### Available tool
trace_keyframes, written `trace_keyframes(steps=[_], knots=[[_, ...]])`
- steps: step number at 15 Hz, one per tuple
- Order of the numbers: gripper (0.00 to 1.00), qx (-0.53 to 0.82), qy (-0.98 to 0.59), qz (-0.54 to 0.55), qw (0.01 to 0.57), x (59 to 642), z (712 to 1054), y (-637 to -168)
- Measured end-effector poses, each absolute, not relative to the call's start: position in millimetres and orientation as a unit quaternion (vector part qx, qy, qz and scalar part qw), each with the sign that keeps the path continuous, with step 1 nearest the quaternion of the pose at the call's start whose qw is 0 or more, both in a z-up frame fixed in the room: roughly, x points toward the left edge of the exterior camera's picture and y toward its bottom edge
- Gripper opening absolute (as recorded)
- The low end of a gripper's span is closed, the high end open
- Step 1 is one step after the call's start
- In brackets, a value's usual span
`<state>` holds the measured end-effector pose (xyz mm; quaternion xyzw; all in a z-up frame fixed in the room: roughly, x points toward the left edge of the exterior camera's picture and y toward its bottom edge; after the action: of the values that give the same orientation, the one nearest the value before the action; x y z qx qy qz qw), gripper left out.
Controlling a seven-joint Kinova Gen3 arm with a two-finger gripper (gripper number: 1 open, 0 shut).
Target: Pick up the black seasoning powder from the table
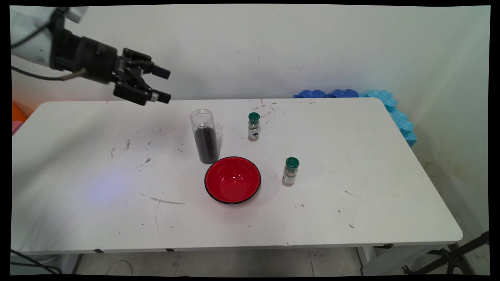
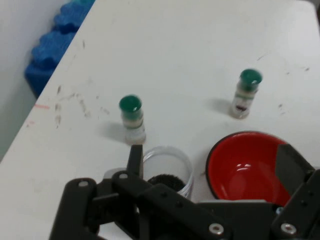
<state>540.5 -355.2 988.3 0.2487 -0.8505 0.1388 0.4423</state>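
Clear jar (image 1: 204, 136), part-filled with dark grains and lidless, stands upright mid-table, the thing nearest my gripper (image 1: 161, 84), which hangs spread and empty above the table's (image 1: 78, 187) far left. Just in front of the jar sits a red bowl (image 1: 233, 180). Right of it stands one green-capped spice bottle (image 1: 290, 171); another (image 1: 253, 126) stands farther back.

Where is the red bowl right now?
In the main view the red bowl sits near the table's middle, just in front of the tall clear jar, with a green-capped spice bottle standing apart on its right.
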Motion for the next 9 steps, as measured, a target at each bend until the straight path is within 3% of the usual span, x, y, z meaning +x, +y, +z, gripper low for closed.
trace_keyframes(steps=[9], knots=[[1.0,0.279,-0.857,0.129,0.414,535.5,920.0,-380.6]])
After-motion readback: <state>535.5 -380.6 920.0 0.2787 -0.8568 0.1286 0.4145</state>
